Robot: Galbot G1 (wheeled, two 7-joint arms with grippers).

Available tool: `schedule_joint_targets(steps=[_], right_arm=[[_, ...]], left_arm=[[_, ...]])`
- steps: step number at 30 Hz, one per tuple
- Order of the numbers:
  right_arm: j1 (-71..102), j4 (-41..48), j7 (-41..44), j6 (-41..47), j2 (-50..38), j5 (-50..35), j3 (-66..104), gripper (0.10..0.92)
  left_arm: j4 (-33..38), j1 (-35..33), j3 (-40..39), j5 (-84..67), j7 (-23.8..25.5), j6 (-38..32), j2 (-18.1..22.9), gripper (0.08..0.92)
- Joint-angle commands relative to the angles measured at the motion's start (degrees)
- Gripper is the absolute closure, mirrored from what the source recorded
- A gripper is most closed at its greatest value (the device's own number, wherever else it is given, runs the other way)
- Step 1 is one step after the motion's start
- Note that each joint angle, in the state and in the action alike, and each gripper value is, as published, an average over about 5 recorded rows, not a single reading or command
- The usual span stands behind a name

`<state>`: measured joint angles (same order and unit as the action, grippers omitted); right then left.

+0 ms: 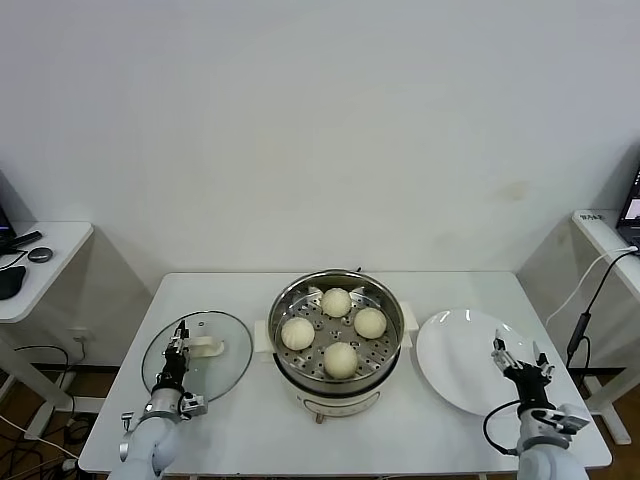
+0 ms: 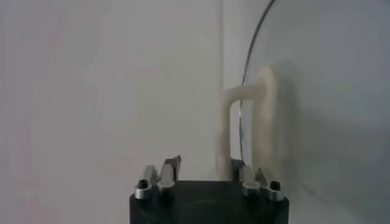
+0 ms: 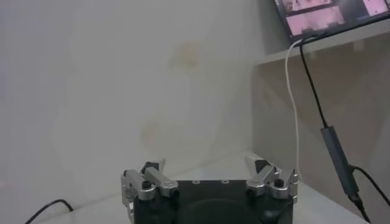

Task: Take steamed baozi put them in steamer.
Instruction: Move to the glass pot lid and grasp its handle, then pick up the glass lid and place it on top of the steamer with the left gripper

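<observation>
The steel steamer (image 1: 322,326) stands mid-table on its white base. Several cream-white baozi lie on its perforated tray: a far one (image 1: 336,301), a left one (image 1: 297,333), a right one (image 1: 370,322) and a near one (image 1: 341,359). My left gripper (image 1: 178,338) is open and empty, low over the glass lid's left side; in the left wrist view (image 2: 206,163) its fingers point at the lid's white handle (image 2: 265,115). My right gripper (image 1: 520,354) is open and empty at the white plate's right edge; it also shows in the right wrist view (image 3: 204,163).
The glass lid (image 1: 225,335) lies flat left of the steamer. The flat white plate (image 1: 460,360) lies bare to its right. Side tables stand at the far left (image 1: 40,270) and far right (image 1: 610,235), and a cable (image 1: 585,310) hangs by the right one.
</observation>
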<state>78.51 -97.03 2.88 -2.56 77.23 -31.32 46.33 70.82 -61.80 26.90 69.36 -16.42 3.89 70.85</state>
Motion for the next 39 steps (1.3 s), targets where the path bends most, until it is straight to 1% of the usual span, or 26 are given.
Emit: schedule_joint_targets(steps=[1, 5, 7, 9, 11, 13, 16, 19, 24, 30, 34, 37, 39], right_arm=[[0.06, 0.05, 0.02, -0.1, 0.04, 0.09, -0.05, 0.203], [0.16, -0.04, 0.05, -0.1, 0.03, 0.09, -0.1, 0.203], [0.2, -0.15, 0.05, -0.08, 0.03, 0.08, -0.12, 0.203], [0.27, -0.38, 0.06, -0.01, 0.02, 0.01, -0.09, 0.203], [0.36, -0.65, 0.07, 0.08, 0.0, -0.06, 0.03, 0.203], [0.49, -0.9, 0.09, 0.23, 0.03, -0.16, 0.35, 0.203], [0.76, -1.36, 0.1, 0.65, 0.17, -0.44, 1.14, 0.203], [1.15, -2.0, 0.11, 1.15, 0.17, -0.78, 1.76, 0.203], [1.44, -2.2, 0.23, 1.27, -0.11, -0.83, 2.32, 0.203], [0.7, -1.14, 0.31, 1.44, -0.51, -1.06, 2.56, 0.203], [0.38, -0.66, 0.32, 1.47, -0.42, -1.01, 2.66, 0.203], [0.11, -0.01, 0.33, 1.41, 0.01, -0.69, 2.69, 0.203], [-0.04, 0.28, 0.34, 1.41, 0.37, -0.3, 2.59, 0.203]], left_arm=[[4.16, -1.36, 0.05, -3.7, 4.42, 3.34, -0.05, 0.657], [11.95, -4.17, 0.81, -4.95, 8.59, 9.0, 0.57, 0.769], [16.52, -5.9, 0.97, -5.24, 10.26, 12.05, 0.69, 0.809], [21.22, -7.58, 0.88, -4.78, 11.31, 15.98, 0.79, 0.822], [25.97, -8.84, 0.7, -2.14, 12.96, 21.4, 1.26, 0.825], [30.6, -9.58, 1.15, 2.94, 17.0, 26.66, 2.82, 0.825], [35.57, -9.67, 2.81, 11.49, 23.91, 31.56, 7.09, 0.825], [38.19, -9.51, 3.64, 17.58, 27.46, 33.45, 10.29, 0.825], [41.77, -9.64, 3.58, 23.56, 33.41, 34.78, 12.22, 0.825], [46.08, -8.92, 3.22, 25.98, 35.71, 35.61, 14.55, 0.825], [49.39, -9.15, 1.93, 26.46, 37.06, 35.64, 15.32, 0.825], [50.08, -8.99, -1.03, 27.42, 37.36, 35.64, 15.87, 0.825], [49.92, -8.78, -4.49, 28.87, 37.38, 35.62, 16.62, 0.825]])
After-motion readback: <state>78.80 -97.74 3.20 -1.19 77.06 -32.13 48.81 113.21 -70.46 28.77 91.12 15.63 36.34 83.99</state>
